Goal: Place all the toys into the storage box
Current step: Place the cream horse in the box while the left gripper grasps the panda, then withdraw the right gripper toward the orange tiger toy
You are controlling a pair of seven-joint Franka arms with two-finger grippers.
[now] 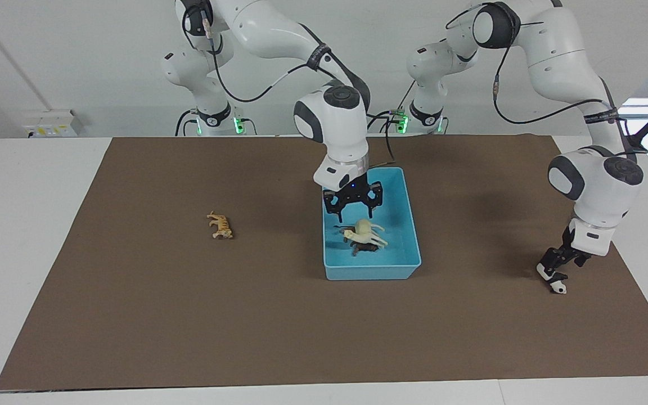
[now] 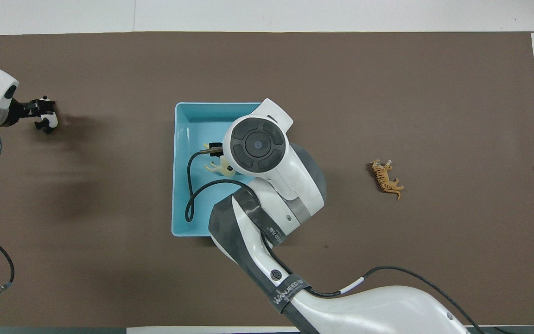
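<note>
Over the storage box, the right end effector hung released; the horse lay inside on the brown animal. Outside the box, the left end effector, spread, straddled the panda; closing seemed next.

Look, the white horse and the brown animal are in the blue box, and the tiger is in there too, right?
Not quite. The tiger lies on the brown mat, outside the blue box, toward the right arm's end of the table; the facing view shows it. The white horse and the brown animal are in the box.
</note>
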